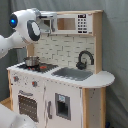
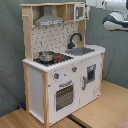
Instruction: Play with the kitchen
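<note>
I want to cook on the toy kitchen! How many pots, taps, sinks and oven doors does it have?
Pots: 1, the pot on the stove
Taps: 1, the black tap
Sinks: 1, the grey sink
Oven doors: 1, the oven door
Total: 4
</note>
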You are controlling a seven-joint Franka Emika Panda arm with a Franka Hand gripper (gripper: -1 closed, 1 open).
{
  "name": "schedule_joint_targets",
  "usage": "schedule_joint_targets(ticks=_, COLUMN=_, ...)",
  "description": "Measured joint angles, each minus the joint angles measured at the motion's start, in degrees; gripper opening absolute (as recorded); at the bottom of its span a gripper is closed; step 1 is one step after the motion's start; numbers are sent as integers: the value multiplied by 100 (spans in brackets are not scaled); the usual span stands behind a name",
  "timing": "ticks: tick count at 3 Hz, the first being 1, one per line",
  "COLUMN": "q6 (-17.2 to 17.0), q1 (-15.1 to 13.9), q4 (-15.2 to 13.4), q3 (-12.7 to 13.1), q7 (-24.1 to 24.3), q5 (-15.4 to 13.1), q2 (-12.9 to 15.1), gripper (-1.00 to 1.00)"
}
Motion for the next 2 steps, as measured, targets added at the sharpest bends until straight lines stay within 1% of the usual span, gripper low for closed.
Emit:
schedule_joint_targets(ticks=1, q6=27, q1=-266, q4=-1, q3=19, q7=440, q5=0, q2=-435, gripper=100)
schedule_joint_targets(ticks=2, q6=127, q1=-582, q4=-1, q3=102, q7=894, q5=0, q2=-797, gripper=100)
